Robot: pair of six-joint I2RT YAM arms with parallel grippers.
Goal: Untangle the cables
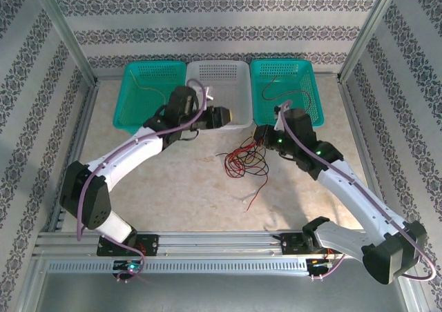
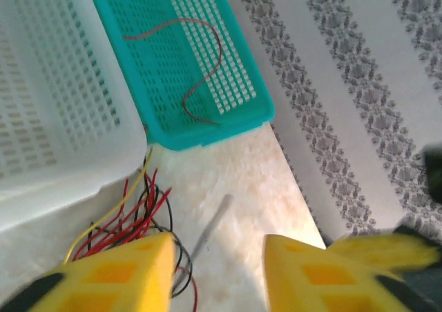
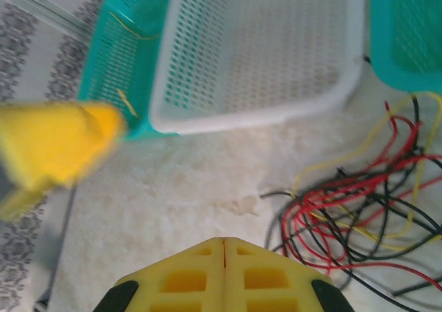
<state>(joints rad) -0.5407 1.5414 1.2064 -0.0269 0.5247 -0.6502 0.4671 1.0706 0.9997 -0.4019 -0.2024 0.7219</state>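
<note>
Finding, near side: the cables point(image 1: 243, 159) lie in one loose knot on the counter point(image 1: 173, 188), about midway across it and just short of the baskets. A single red tail runs out from the knot toward the arm bases.

Orientation: the knot itself has no clear heading. Counting the tail, its long axis runs near to far, leaning slightly sideways.

Right gripper point(image 3: 224, 250): jaws closed on each other with nothing between them, close beside the bunch on its right.

Left gripper point(image 2: 217, 246): jaws open and empty, held above the far-left edge of the bunch by the white basket point(image 1: 214, 84).

Risks, as judged:
- Closed jaws lowered into the bunch would shove it, not grip it.
- Open jaws closing over several strands at once would drag the whole knot or tighten it.
- Thin strands may slip from the pads.
- A yellow strand reaches the white basket's wall (possible snag on its rim).

Far side: a teal basket point(image 1: 304, 70) holds one red wire.
</note>
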